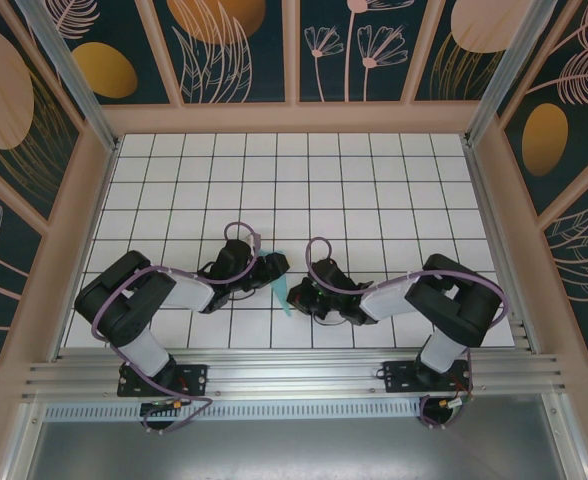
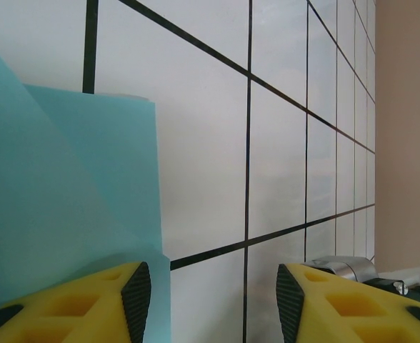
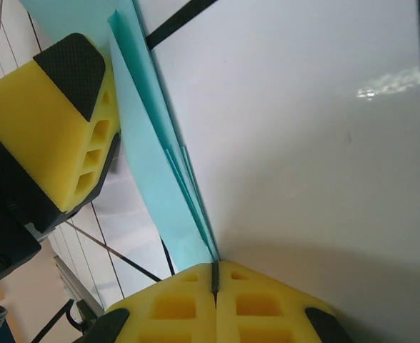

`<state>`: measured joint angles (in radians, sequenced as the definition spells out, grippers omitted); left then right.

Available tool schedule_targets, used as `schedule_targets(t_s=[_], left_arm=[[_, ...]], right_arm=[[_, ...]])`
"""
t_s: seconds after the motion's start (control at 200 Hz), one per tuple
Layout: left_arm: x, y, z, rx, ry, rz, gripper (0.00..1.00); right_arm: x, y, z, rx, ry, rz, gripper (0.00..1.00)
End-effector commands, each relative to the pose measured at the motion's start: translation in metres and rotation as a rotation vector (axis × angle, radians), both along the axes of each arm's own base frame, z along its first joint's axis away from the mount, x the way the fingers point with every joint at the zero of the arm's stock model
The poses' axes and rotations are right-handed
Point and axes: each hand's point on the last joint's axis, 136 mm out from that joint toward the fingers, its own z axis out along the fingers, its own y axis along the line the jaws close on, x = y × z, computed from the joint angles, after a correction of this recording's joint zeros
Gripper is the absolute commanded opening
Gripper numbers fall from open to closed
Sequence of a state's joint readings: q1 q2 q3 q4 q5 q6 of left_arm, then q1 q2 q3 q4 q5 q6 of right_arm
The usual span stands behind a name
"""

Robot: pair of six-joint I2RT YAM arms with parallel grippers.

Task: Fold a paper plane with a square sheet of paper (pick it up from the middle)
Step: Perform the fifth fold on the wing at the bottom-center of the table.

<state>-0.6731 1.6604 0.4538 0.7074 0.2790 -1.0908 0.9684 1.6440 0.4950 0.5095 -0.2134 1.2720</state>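
The square sheet of paper is a folded, layered turquoise shape lying between the two grippers, low in the middle of the tiled floor. My right gripper is shut on the thin stacked edge of the paper. In the top view that right gripper comes in from the right. My left gripper is open, with bare tile between its fingers. Its left fingertip overlaps the paper, and the other yellow finger shows beside the sheet. Whether the folds make a paper plane I cannot tell.
The floor is white tiles with black grid lines. Peach frame walls close it at the back and sides. An aluminium rail runs along the near edge by the arm bases. Both arms crowd the near middle.
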Motion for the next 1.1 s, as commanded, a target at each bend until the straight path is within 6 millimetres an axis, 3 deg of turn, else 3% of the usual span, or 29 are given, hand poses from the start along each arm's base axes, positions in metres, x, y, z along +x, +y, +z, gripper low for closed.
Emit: schedule_targets(t_s=[0.0, 0.13, 0.235, 0.555, 0.656, 0.766, 0.921, 1.091], left_arm=[[-0.032, 0.022, -0.050, 0.120, 0.181, -0.003, 0.53], [-0.032, 0.022, -0.049, 0.121, 0.180, -0.002, 0.53], [-0.032, 0.022, -0.049, 0.124, 0.178, -0.001, 0.53], [-0.031, 0.021, -0.051, 0.131, 0.180, -0.009, 0.53], [-0.032, 0.021, -0.051, 0.129, 0.182, -0.011, 0.53], [-0.032, 0.024, -0.051, 0.138, 0.180, -0.001, 0.53], [-0.032, 0.027, -0.054, 0.154, 0.184, 0.010, 0.53], [-0.031, 0.030, -0.055, 0.158, 0.190, 0.028, 0.50]], right_arm=[[-0.001, -0.008, 0.005, -0.022, -0.011, -0.011, 0.07], [0.007, 0.006, 0.037, 0.021, -0.102, 0.034, 0.08], [0.008, 0.020, 0.045, 0.070, -0.111, 0.060, 0.08], [0.010, 0.036, 0.019, 0.103, -0.026, 0.054, 0.07], [0.002, 0.029, -0.002, 0.038, 0.033, 0.058, 0.06], [-0.020, 0.016, -0.018, -0.008, 0.093, 0.055, 0.06], [-0.040, 0.008, -0.024, -0.033, 0.130, 0.089, 0.07], [-0.046, -0.001, -0.022, -0.054, 0.120, 0.103, 0.08]])
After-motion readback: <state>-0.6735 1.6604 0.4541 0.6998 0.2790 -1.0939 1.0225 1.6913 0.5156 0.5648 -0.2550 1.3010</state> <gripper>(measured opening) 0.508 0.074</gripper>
